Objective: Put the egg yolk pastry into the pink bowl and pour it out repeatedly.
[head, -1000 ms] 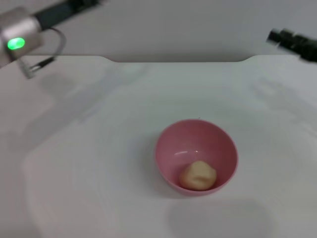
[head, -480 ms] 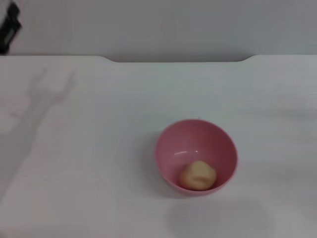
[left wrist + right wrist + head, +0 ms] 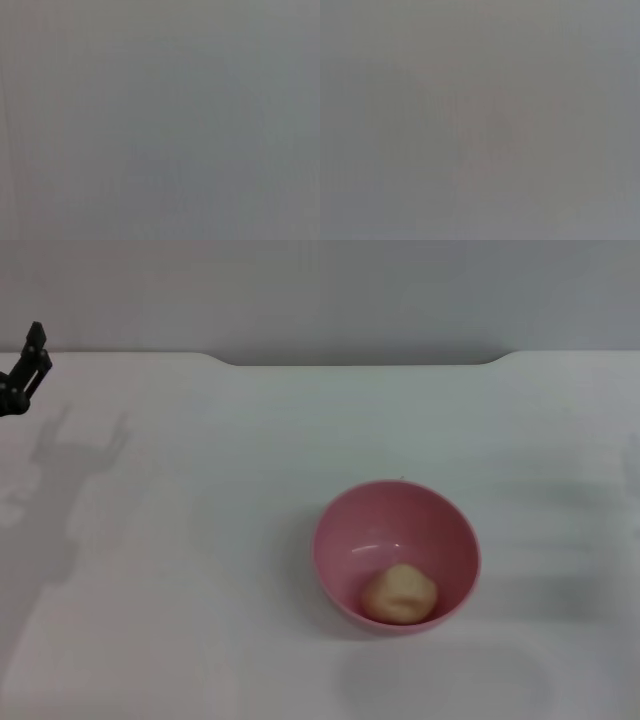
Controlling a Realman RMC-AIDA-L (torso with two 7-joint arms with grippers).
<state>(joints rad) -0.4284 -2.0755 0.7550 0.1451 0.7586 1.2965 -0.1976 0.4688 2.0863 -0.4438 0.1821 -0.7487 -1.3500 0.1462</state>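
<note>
The pink bowl [image 3: 396,555] stands upright on the white table, a little right of the middle in the head view. The egg yolk pastry [image 3: 399,593] lies inside it, against the near side of the bowl's bottom. My left gripper [image 3: 25,370] shows only as a small black tip at the far left edge, far from the bowl, with its shadow on the table below it. My right gripper is out of view. Both wrist views show only a plain grey field with nothing to make out.
The white table [image 3: 200,540] has a straight back edge with a shallow recess [image 3: 360,360] in the middle, against a grey wall. Nothing else stands on the table.
Both arms have pulled away from the back of the table. The right arm has left the view and the left one shows only at the left edge. Bowl and pastry have not moved.
</note>
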